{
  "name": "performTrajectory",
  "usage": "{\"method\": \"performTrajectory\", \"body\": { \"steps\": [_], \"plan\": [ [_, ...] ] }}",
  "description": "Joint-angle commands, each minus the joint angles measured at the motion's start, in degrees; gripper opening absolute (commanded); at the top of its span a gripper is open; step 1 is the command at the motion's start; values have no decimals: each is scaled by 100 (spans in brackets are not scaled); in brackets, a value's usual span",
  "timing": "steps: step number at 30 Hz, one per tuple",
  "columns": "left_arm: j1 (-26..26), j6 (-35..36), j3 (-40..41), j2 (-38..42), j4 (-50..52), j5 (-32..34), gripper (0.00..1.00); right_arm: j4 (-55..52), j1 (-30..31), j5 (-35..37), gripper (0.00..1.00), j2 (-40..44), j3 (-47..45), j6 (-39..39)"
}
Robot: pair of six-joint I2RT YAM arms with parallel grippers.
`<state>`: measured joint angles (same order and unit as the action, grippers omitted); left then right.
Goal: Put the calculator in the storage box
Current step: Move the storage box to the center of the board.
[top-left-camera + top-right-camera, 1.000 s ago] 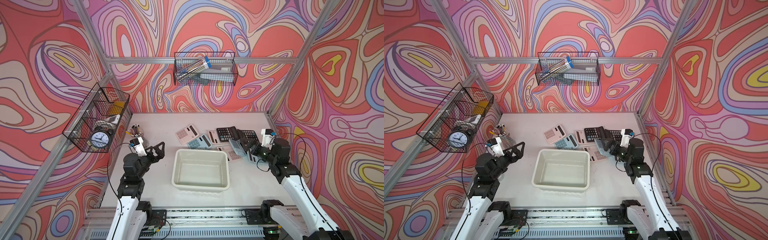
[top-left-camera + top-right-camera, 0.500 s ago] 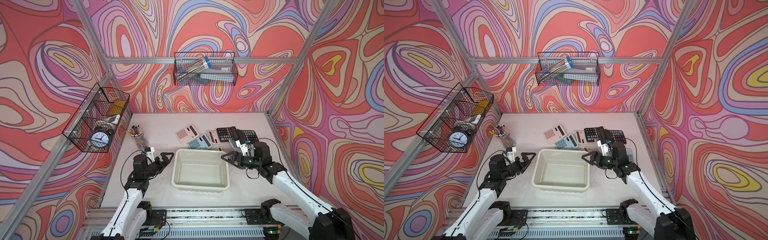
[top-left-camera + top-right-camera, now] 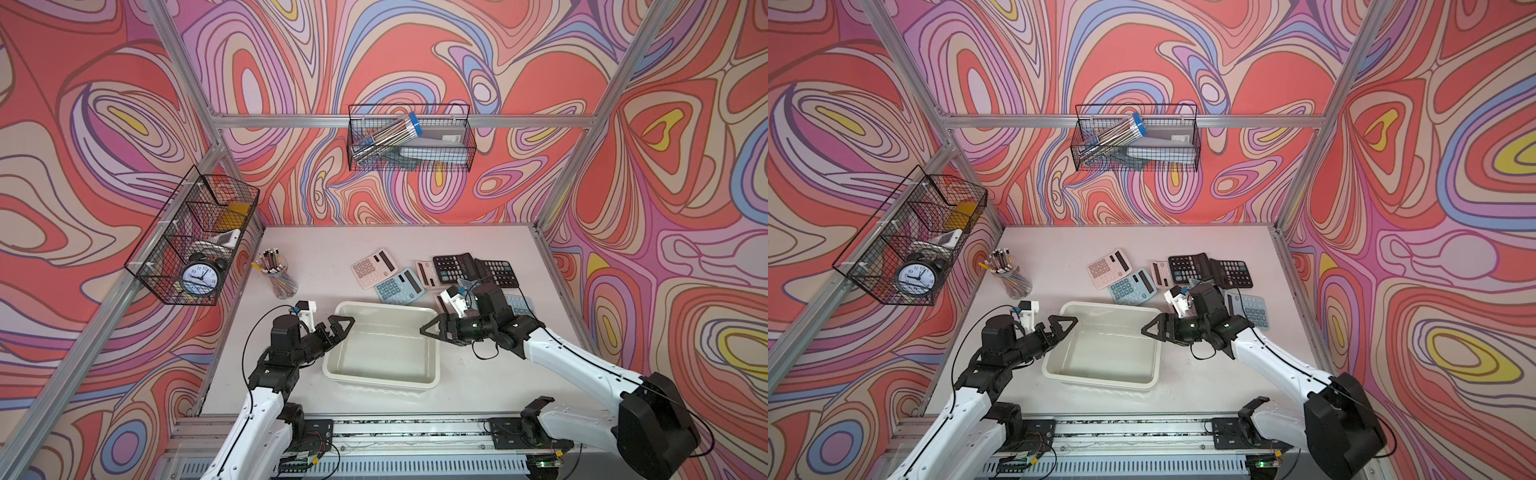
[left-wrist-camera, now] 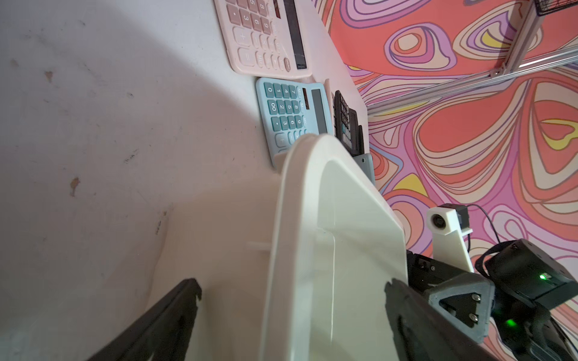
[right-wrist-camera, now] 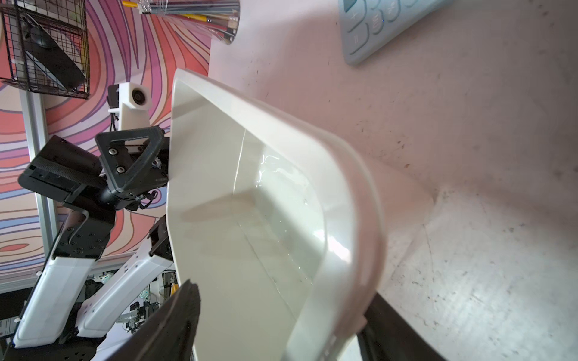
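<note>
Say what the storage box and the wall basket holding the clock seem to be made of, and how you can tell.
Storage box: likely cream plastic with a glossy finish; it shows bright highlights and a rounded moulded rim. Clock basket: apparently black-coated metal wire, seen as a thin open grid.

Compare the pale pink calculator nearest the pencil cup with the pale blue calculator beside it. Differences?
Colour: the pale pink calculator has dusky pink number keys; the pale blue calculator has teal ones. Position: the blue one lies right at the far rim of the cream-white plastic storage box; the pink one sits farther back, clear of it. Shared: same flat rectangular shape, similar size, both face up outside the box, neither held.
</note>
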<state>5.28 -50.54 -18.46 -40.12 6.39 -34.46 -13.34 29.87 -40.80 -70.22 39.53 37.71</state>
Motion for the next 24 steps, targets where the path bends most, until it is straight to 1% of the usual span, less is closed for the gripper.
{"method": "performTrajectory", "body": {
  "steps": [1,7,13,14,15,19,24],
  "plan": [
    [32,289,-237,-315,323,249,95,458,213,-25,77,-295,264,112],
    [17,429,-572,-711,308,779,93,1223,387,19,77,-882,508,426],
    [-108,541,-1051,-1261,275,1098,92,1779,437,49,76,-1394,859,623],
    [-143,558,-1055,-1346,254,1093,92,1808,443,62,76,-1467,922,627],
    [-173,571,-1296,-1439,217,1111,92,1834,441,80,76,-1559,995,630],
    [-344,641,-1633,-1961,146,1169,92,1773,440,241,77,-1850,1243,537],
    [-605,650,-1907,-2447,22,1119,93,1256,441,717,78,-1943,1536,204]
  ]
}}
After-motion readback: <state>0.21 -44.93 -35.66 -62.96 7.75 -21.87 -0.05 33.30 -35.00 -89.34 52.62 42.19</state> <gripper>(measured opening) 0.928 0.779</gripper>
